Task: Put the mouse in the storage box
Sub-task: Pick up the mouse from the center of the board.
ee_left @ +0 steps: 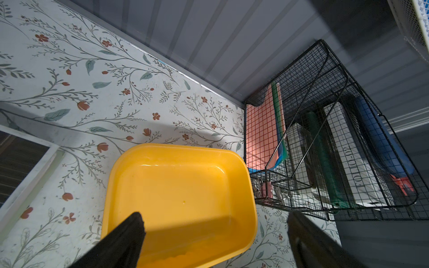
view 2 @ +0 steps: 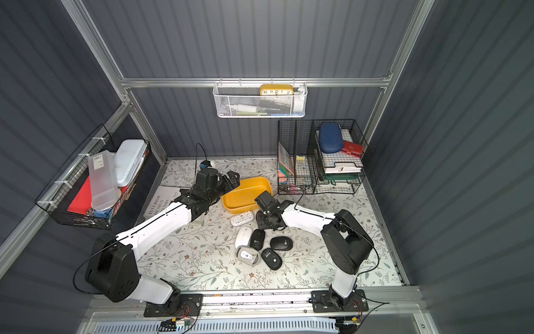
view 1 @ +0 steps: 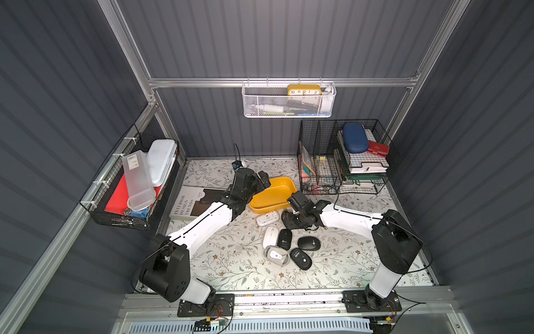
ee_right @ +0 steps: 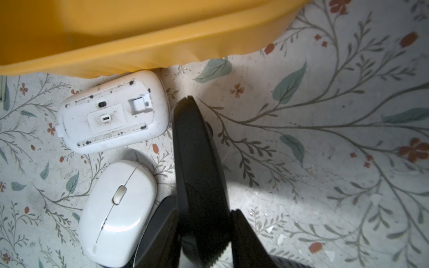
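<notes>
Pinching from both sides, the right gripper [ee_right: 203,204] has its jaws drawn narrow on a black mouse [ee_right: 199,157], whose flanks meet both fingers [ee_right: 246,232] in the right wrist view. Whether this mouse rests on the tabletop [view 1: 231,260] or hangs just above it cannot be told. In both top views it sits outside the storage box [view 1: 277,192], at the box's 5 o'clock and just beside the near rim. At 9 o'clock of the black mouse lies an upturned white mouse [view 1: 267,218], tucked against the box's rim at its 6 o'clock. At 6 o'clock of the right gripper, and near it, five more mice [view 1: 284,239] crowd together. The left gripper [ee_left: 213,215] hovers over the box's 10 o'clock corner with its jaws spread wide, the yellow floor showing between them. A wire organiser [view 1: 341,162] stands just beside the box at its 2 o'clock. At the box's 9 o'clock a book [view 1: 185,206] lies flat, partly under the left arm [view 1: 208,219].
</notes>
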{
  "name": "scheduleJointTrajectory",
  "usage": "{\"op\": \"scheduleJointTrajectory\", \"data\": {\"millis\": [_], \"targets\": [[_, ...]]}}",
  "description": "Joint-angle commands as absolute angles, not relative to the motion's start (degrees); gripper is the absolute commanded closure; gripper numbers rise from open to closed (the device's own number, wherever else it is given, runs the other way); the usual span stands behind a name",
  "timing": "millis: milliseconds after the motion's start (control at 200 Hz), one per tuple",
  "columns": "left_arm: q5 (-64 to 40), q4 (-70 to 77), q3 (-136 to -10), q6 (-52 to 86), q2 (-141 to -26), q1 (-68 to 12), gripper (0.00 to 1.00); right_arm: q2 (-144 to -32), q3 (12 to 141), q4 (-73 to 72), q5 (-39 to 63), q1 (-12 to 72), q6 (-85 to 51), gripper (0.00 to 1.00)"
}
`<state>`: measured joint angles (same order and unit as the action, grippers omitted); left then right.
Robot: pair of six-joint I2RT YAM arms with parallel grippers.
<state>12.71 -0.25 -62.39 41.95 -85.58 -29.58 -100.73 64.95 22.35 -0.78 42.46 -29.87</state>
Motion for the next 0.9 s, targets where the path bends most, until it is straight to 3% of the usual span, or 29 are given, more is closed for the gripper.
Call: {"op": "scheduleJointTrajectory", "data": {"millis": [0,300,630,745,896], "targets": [[13.58,-1.14,-61.47,42.54,-86.06,-29.18,0.01,-102.88,67.36,24.05,-3.09,42.54,-26.68,0.59],[14.14,-1.49,-61.21,42.39,-86.27,-29.18,0.01,-107.84,71.44,24.92,-4.45,42.80,-22.50,0.45],[14.33,-1.32,-60.81,42.36,-86.56,-29.18,0.01,-112.47,75.66,25.71,-4.31,42.71,-23.31,0.45],[14.41,-1.54,-60.98,42.34,-86.41,-29.18,0.01,-113.77,76.53,27.56,-4.32,42.54,-24.31,0.26],[14.59,-1.36,-60.38,42.28,-85.92,-29.12,0.01,-114.15,76.52,27.36,-3.08,41.71,-24.99,0.28]]}}
